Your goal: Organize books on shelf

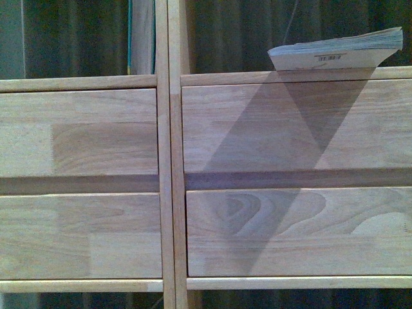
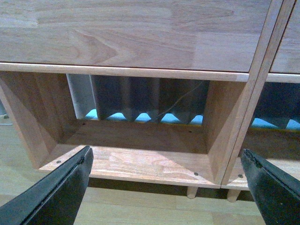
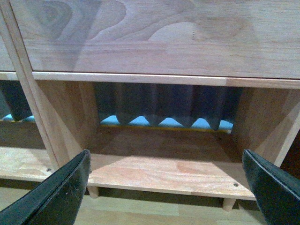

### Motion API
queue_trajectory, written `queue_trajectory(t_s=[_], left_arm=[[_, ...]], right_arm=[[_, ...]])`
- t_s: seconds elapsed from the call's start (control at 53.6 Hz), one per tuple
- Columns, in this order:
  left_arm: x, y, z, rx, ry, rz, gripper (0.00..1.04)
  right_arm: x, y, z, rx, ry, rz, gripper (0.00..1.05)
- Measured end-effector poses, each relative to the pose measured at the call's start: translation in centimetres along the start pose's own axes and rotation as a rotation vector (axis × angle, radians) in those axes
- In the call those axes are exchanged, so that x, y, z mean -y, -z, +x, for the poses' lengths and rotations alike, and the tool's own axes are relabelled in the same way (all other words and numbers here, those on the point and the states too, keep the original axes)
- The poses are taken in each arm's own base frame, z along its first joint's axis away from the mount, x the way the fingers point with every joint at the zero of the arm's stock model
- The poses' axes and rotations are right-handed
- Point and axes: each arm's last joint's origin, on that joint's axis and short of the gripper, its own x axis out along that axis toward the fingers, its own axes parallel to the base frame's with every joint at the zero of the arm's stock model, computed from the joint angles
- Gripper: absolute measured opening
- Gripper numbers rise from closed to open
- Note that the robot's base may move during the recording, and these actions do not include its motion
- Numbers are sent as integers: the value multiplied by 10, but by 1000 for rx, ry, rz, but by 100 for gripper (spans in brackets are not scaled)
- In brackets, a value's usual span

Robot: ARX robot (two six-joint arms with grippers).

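The light wooden shelf fills the front view, with its central divider and four drawer fronts. A thin white book lies flat on the board above the right drawers, page edges outward. A teal-edged book stands upright in the upper left compartment, against the divider. Neither arm shows in the front view. My left gripper is open in front of the shelf's bottom left compartment, nothing between its dark fingers. My right gripper is open before the bottom right compartment, holding nothing.
A dark pleated curtain hangs behind the open-backed shelf, with blue floor showing under its hem. Short peg legs lift the shelf off the pale wooden floor. The drawer fronts hang just above both grippers.
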Motion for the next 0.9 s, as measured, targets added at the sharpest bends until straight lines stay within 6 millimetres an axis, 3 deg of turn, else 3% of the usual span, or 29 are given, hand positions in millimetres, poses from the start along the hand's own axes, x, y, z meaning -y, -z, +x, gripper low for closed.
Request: queue_trajectory(t_s=[0.896], left_arm=[[0, 0, 0, 0, 0, 0, 97]], right_arm=[[0, 0, 0, 0, 0, 0, 98]])
